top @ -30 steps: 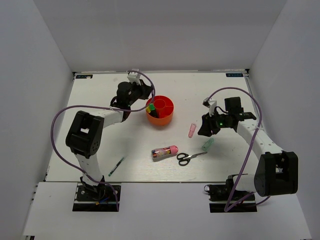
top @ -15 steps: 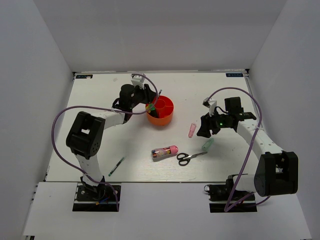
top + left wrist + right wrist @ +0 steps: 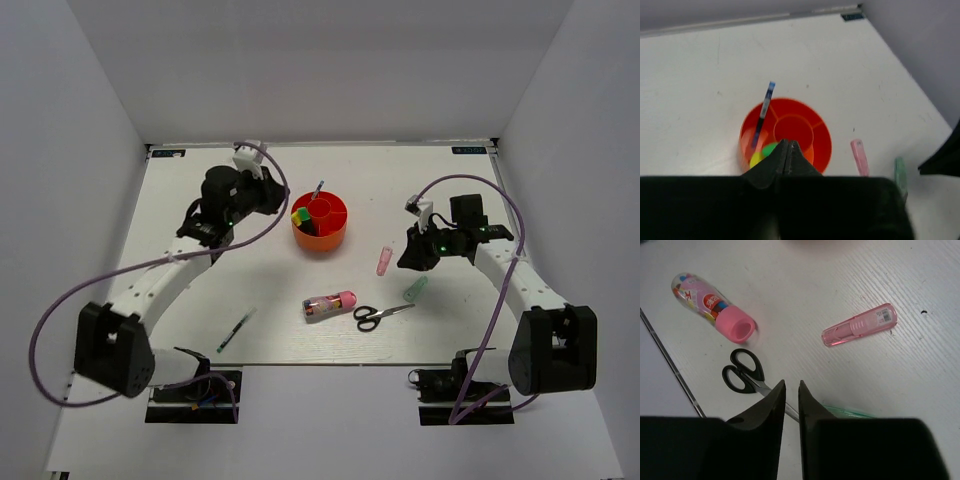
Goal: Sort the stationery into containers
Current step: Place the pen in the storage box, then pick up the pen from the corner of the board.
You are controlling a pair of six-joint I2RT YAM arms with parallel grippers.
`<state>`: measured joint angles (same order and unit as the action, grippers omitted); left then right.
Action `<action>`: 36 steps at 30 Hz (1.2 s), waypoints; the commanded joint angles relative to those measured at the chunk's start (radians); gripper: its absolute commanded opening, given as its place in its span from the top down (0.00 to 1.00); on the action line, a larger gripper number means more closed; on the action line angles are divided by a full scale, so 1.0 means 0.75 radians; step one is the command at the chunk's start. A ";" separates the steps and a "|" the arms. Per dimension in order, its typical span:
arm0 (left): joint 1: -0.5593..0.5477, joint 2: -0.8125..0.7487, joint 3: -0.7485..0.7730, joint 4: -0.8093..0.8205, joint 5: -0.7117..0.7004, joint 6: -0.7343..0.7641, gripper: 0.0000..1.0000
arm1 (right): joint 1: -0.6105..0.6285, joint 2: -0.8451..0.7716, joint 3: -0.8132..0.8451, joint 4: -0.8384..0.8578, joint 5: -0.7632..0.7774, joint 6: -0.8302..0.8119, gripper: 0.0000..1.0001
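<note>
Nearest us the thin pen (image 3: 235, 332), scissors (image 3: 381, 315), clear pink-capped tube (image 3: 329, 303), pale green tube (image 3: 415, 290) and pink tube (image 3: 384, 261) lie loose on the bench (image 3: 200, 290), our right pincer (image 3: 788, 387) hovering above them, a slit apart and empty. Farther back our left pincer (image 3: 788, 150) has pulled away from the organiser (image 3: 320, 243), closed on nothing, leaving a blue pen (image 3: 764, 112) leaning in a ring compartment: one more sorted, we judge.

Holds the left gripper (image 3: 788, 152) pressed together (fingers touching tip to tip), arm stretched forward. Points the right gripper (image 3: 791, 390) downward, fingers narrowly parted, elbow bent.
</note>
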<state>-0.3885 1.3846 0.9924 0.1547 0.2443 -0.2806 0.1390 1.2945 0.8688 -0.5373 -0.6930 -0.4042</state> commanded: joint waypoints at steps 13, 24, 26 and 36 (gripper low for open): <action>0.009 -0.695 -0.274 -1.474 -0.291 -0.019 0.41 | 0.181 0.209 0.357 -0.079 0.110 0.176 0.79; -0.061 -0.613 -0.276 -1.613 -0.354 -0.002 0.42 | 0.228 0.442 0.511 -0.055 0.674 0.531 0.68; -0.077 -0.601 -0.280 -1.630 -0.375 0.006 0.39 | 0.230 0.424 0.464 -0.020 0.678 0.565 0.61; -0.149 -0.435 -0.333 -1.513 -0.399 0.030 0.42 | 0.224 0.381 0.349 0.031 0.601 0.621 0.56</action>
<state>-0.4896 1.0176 0.7643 -1.0294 -0.0387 -0.2741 0.3134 1.6257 1.1419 -0.5461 -0.2344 0.0338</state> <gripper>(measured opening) 0.586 0.435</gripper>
